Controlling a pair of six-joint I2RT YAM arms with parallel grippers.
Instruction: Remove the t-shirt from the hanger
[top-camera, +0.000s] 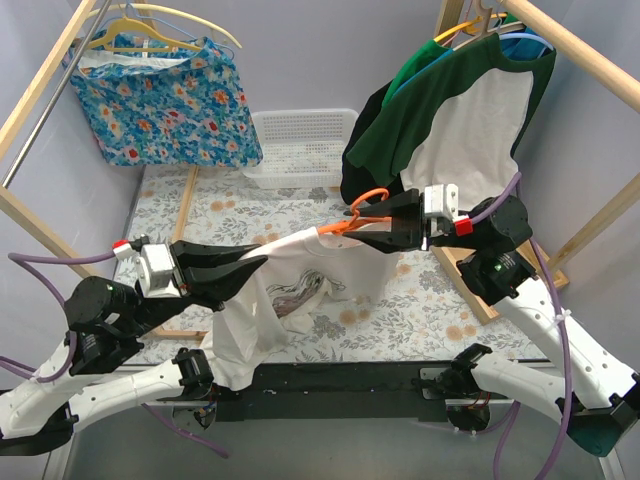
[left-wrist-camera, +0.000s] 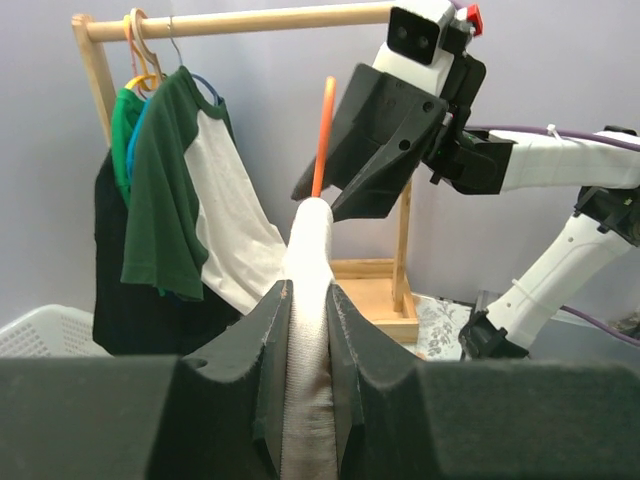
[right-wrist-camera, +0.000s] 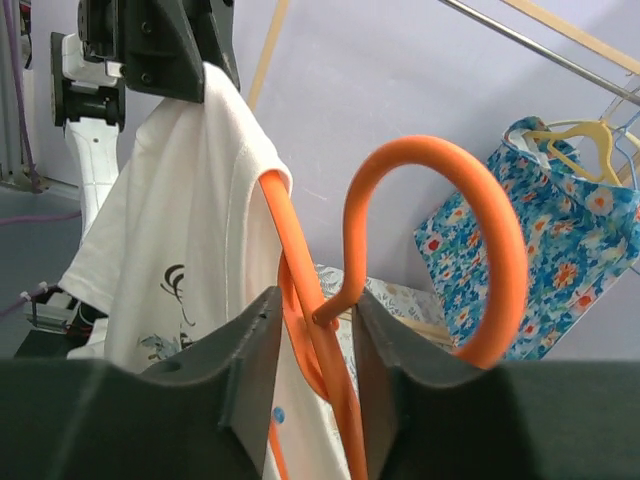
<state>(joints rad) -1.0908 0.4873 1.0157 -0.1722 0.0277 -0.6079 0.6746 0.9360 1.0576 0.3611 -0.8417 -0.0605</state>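
On the left, your left gripper (top-camera: 250, 270) is clamped on a fold of the white t-shirt (top-camera: 300, 290), which stretches rightward over the orange hanger (top-camera: 365, 210). Your right gripper (top-camera: 375, 228) is open around that hanger's neck. Behind them stands the white basket (top-camera: 300, 130).

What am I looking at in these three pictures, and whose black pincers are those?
Two white-and-black robot arms are bolted at the near edge of a flower-patterned table. The wide picture comes from a camera above and behind them; the other two come from cameras on the wrists, each showing its own black fingers. The left gripper is clamped on a white printed t-shirt; the right gripper is partly open around the orange plastic hanger inside its collar. A white plastic basket sits at the table's far end. A blue flowered garment and a green-and-white shirt hang from wooden rails at either side.
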